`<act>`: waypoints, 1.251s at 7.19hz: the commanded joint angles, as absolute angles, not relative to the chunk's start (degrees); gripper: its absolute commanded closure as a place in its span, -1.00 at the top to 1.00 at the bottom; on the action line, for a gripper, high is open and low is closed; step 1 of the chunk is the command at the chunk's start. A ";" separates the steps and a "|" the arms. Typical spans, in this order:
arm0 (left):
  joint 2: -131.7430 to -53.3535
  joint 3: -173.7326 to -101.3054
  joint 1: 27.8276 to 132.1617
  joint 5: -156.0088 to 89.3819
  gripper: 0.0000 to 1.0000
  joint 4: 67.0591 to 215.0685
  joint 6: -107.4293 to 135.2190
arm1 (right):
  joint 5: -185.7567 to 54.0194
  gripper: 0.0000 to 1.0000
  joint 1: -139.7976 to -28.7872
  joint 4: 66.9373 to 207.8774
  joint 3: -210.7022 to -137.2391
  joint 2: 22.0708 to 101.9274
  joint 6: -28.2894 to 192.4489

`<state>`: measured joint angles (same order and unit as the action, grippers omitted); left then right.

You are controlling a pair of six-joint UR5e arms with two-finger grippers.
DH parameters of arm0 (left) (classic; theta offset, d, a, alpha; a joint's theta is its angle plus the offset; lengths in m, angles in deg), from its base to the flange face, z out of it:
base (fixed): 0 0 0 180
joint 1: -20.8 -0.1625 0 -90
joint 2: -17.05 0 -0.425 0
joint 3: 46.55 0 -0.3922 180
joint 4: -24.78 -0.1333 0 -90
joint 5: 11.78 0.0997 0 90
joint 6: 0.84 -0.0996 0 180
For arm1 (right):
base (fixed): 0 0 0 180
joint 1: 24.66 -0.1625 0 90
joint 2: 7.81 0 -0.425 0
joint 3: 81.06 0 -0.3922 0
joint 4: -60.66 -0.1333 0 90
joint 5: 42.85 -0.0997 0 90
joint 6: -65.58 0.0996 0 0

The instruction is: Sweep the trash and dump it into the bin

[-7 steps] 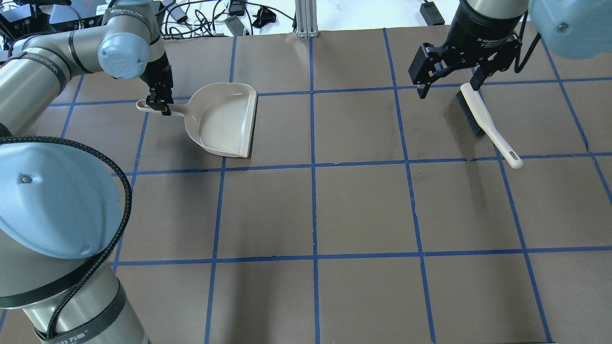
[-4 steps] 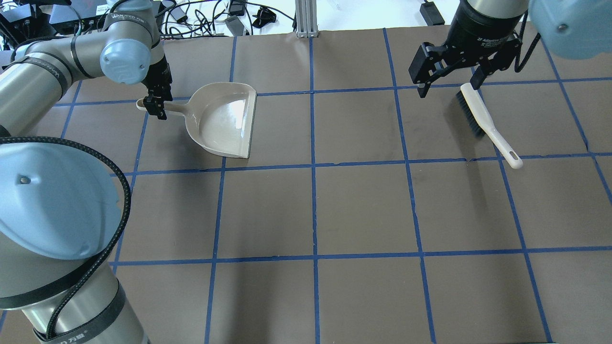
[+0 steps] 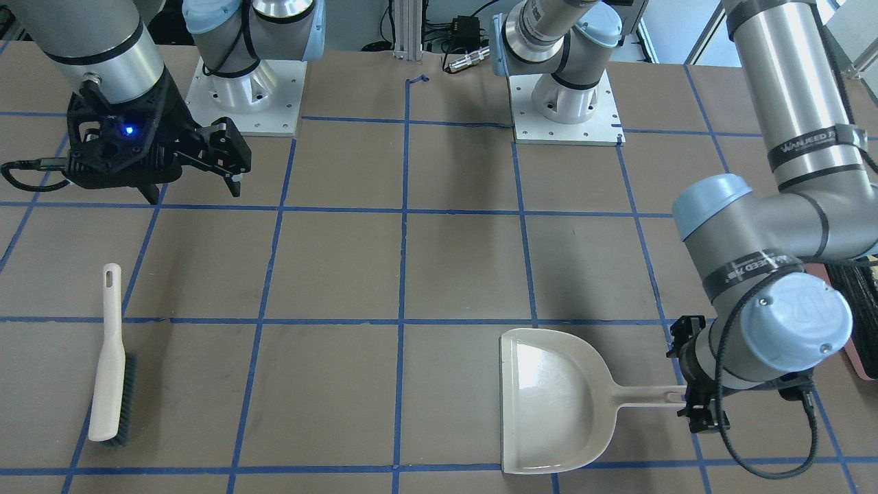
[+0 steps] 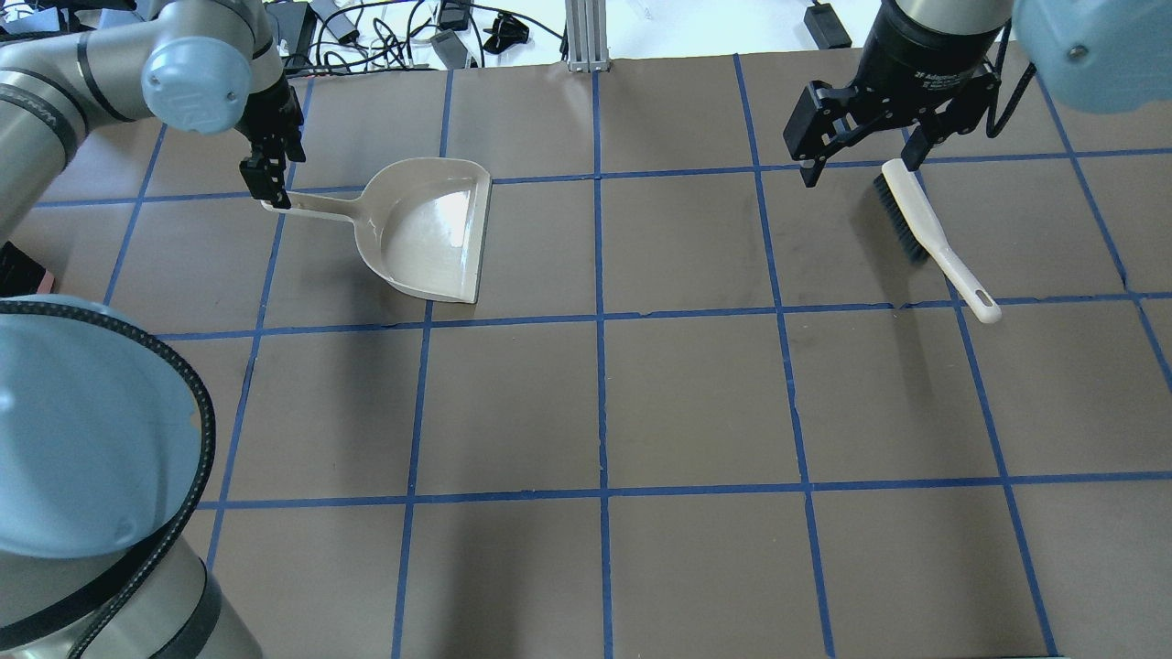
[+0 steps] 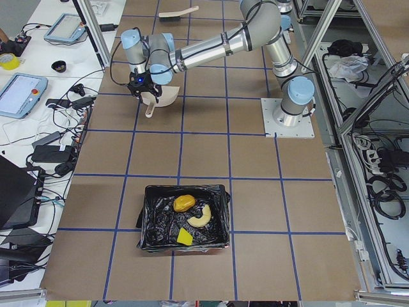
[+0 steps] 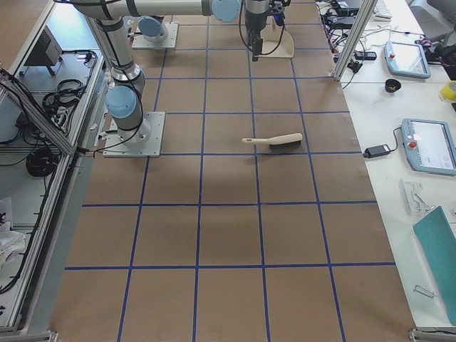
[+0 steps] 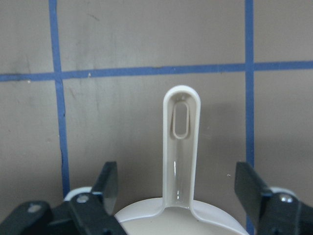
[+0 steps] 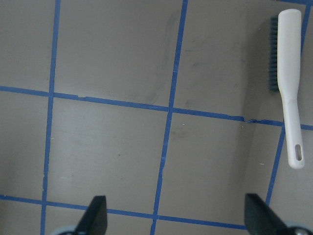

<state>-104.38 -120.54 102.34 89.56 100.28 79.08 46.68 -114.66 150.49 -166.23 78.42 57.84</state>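
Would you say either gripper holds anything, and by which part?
Nothing is held; the left gripper is open above the dustpan handle, the right gripper open.

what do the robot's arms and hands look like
The left arm and right arm are silver-grey metal tubes with pale blue round joint caps and black bands, white-lettered on the left. A black braided cable loops along the left arm. The left hand and right hand are black, two-fingered; a blue light glows on the right one's body.
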 commanded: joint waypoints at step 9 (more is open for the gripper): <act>-84.30 -117.19 105.96 83.23 1.00 119.09 40.89 | 48.21 1.00 -114.66 157.04 -166.14 78.32 58.02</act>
<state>-85.20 -115.40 104.74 83.29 118.87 51.23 48.45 -114.66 153.42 -166.15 78.33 58.03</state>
